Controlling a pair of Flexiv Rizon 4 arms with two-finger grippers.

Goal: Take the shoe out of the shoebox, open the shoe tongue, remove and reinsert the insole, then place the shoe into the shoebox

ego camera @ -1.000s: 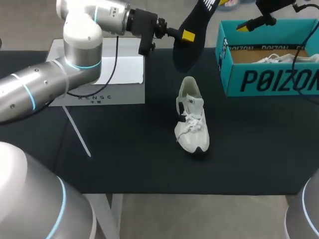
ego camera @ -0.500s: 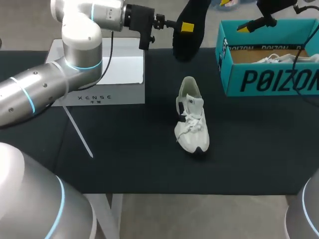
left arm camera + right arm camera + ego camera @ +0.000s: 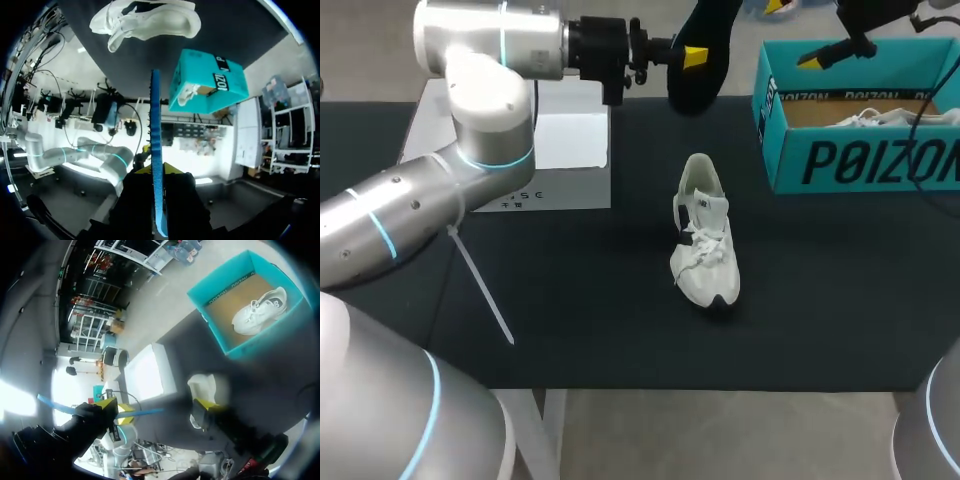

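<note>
Insole [image 3: 705, 50] was held aloft beyond the white shoe [image 3: 703, 245] on the dark worktop [image 3: 570, 300], pinched between the left end effector's [image 3: 692, 55] fingers, probably ready for reinsertion, while the right end effector [image 3: 157, 407] hovered spread open and empty near the teal shoebox [image 3: 860, 160]

The left arm [image 3: 415, 205] comes in from the left side and rises to a pale elbow joint. From there its last link runs level toward the right, ending in a black wrist. The left gripper [image 3: 686, 56] is clamped on the insole [image 3: 705, 40], with one yellow tip pressed to each face, and holds it up in the air. The right gripper [image 3: 156, 411] hangs high at the far right, angled down toward the left, its two yellow-tipped fingers spread wide apart.
</note>
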